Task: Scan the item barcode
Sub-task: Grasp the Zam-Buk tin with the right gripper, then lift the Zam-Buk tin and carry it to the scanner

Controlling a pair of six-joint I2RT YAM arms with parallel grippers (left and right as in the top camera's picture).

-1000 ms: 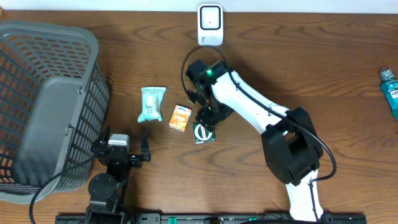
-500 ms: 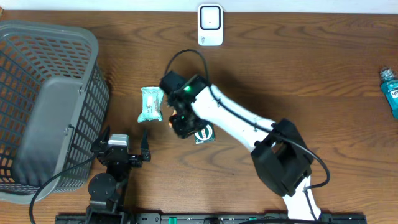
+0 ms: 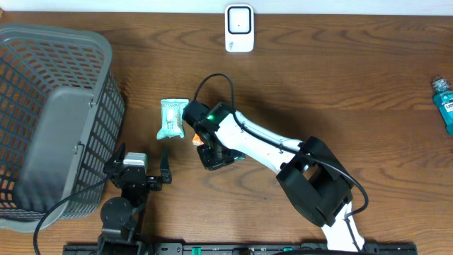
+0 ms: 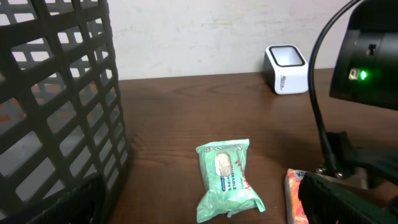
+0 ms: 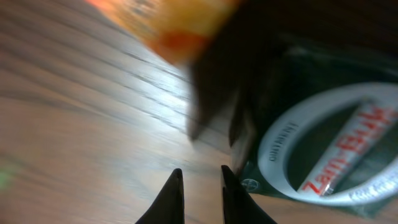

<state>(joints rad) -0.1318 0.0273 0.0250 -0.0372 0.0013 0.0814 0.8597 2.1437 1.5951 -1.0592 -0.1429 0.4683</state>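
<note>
From where I stand, the right gripper (image 5: 200,198) sits low over the wood just left of the table's centre. Its fingers are drawn nearly together, with a thin strip of bare table between them and nothing in their hold. The orange box (image 3: 195,138) lies just at its 11 o'clock and the green Zam-Buk pack (image 5: 323,143) just at its 3 o'clock. The scanner (image 3: 239,28) stands well apart at 12 o'clock. A wipes packet (image 3: 172,118) lies at the box's 10 o'clock. The left gripper (image 3: 139,164) rests at 9 o'clock beside the basket (image 3: 42,49), spread wide and holding nothing.
</note>
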